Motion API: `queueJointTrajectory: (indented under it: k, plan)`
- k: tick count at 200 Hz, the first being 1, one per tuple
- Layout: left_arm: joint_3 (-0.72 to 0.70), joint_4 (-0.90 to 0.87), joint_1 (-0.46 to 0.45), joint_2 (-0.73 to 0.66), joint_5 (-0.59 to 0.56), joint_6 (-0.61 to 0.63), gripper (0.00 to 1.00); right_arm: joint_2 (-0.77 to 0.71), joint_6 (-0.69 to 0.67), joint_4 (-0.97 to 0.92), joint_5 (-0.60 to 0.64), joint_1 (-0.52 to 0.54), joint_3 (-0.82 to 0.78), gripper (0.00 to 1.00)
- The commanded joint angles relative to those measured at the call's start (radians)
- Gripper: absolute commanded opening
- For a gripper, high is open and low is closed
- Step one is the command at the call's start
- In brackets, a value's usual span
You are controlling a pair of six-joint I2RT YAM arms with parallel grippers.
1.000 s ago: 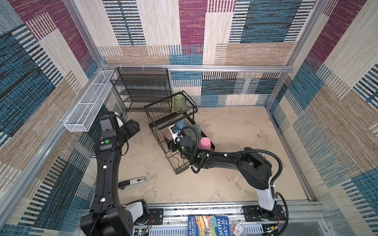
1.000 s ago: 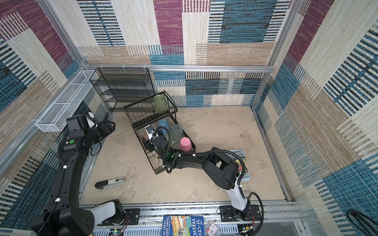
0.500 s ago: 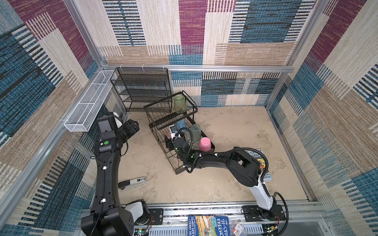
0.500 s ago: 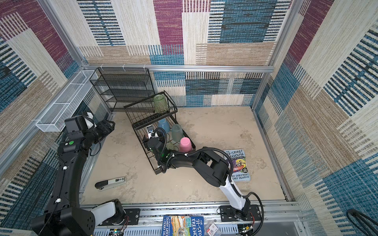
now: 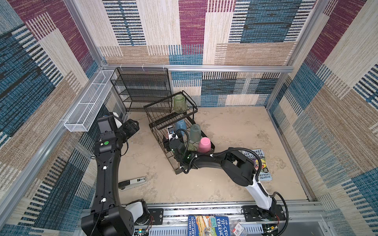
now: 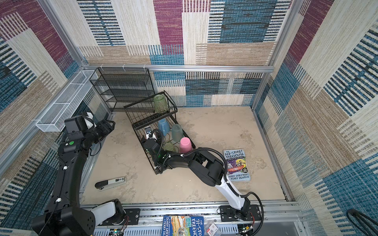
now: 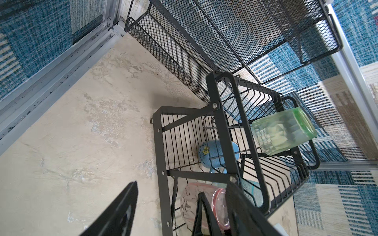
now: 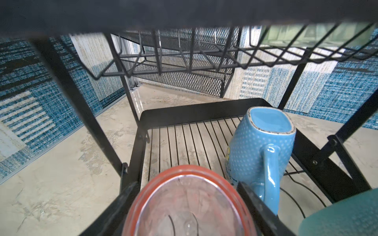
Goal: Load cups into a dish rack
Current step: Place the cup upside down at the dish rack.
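Observation:
The black wire dish rack [image 5: 153,126] stands mid-floor in both top views. Its raised tier holds a translucent green cup [image 5: 179,103]. In the lower tray stand the blue mug [image 5: 181,125], a grey-teal tumbler [image 5: 195,132], an opaque pink cup [image 5: 204,144] and another green cup [image 5: 190,146]. My right gripper [image 8: 186,192] reaches under the raised tier, shut on a translucent pink cup [image 8: 188,212] beside the blue mug [image 8: 257,147]. My left gripper [image 5: 134,126] hovers left of the rack, open and empty; its wrist view shows the held pink cup [image 7: 190,202] through the wires.
A black mesh shelf unit [image 5: 143,87] stands against the back wall, with a white mesh trough [image 5: 90,102] on the left wall. A stapler [image 5: 133,181] lies on the floor at front left. A book [image 5: 258,163] lies right of my right arm.
My right arm has lowered the translucent pink cup towards the lower tray, and its elbow has dropped, uncovering the book. The left arm has barely moved.

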Motion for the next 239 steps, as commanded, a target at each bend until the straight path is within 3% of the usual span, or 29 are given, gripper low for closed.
queueJointTrajectory:
  k: [1, 125, 206, 239]
  plan:
    - [-0.004, 0.031, 0.002, -0.003, 0.024, -0.012, 0.71, 0.017, 0.029, -0.027, 0.046, 0.004, 0.032, 0.59]
    - [-0.015, 0.045, 0.004, -0.030, 0.044, -0.022, 0.71, 0.111, 0.032, -0.090, 0.119, 0.013, 0.128, 0.63]
    - [-0.020, 0.049, 0.008, -0.031, 0.043, -0.025, 0.71, 0.144, 0.027, -0.103, 0.109, 0.013, 0.130, 0.73]
    - [-0.025, 0.053, 0.008, -0.037, 0.037, -0.027, 0.71, 0.141, 0.024, -0.104, 0.102, 0.014, 0.124, 0.83]
